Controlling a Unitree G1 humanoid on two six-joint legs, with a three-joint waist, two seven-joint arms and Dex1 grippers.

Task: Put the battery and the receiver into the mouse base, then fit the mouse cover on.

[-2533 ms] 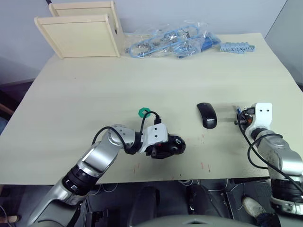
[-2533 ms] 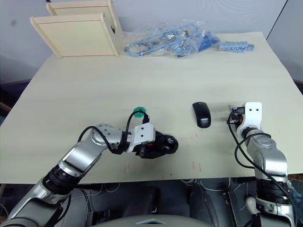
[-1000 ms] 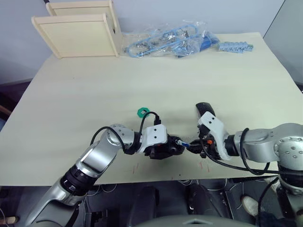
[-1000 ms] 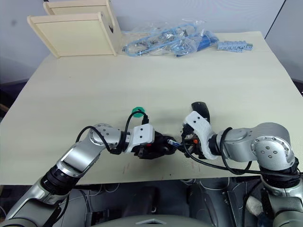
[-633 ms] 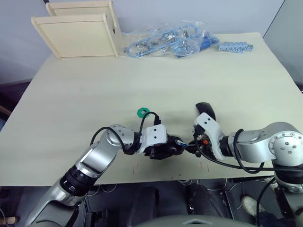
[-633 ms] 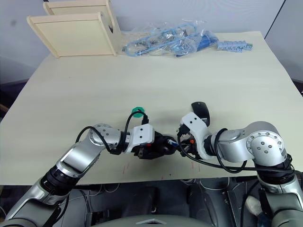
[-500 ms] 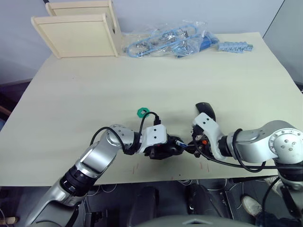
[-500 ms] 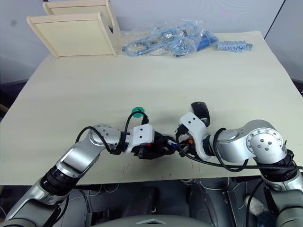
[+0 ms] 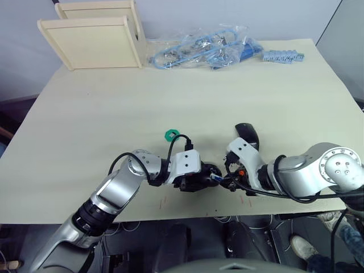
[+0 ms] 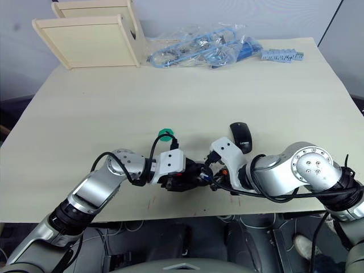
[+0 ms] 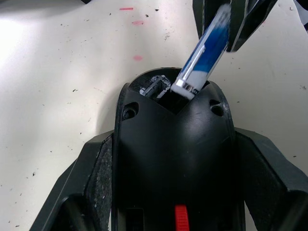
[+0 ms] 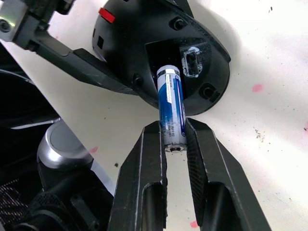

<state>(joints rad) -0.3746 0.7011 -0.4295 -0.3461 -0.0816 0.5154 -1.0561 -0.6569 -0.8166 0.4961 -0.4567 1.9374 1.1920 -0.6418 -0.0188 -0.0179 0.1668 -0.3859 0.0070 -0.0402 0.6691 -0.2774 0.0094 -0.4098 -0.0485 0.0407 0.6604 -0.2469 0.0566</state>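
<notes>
Right wrist view: right gripper clamps the battery by its tail, nose angled into the mouse base compartment; left gripper grips the base's flanks, steadying it for insertion. Mouse cover lies just beyond, unfitted.

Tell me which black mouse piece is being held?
The black mouse base with the red tab, gripped by the left fingers. The smooth all-black mouse cover lies free on the table.

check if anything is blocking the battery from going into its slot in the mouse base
Nothing visible blocks it. The right gripper holds the battery with its front end already at the open compartment of the mouse base, which the left gripper grips. The small slot beside it is a separate recess.
</notes>
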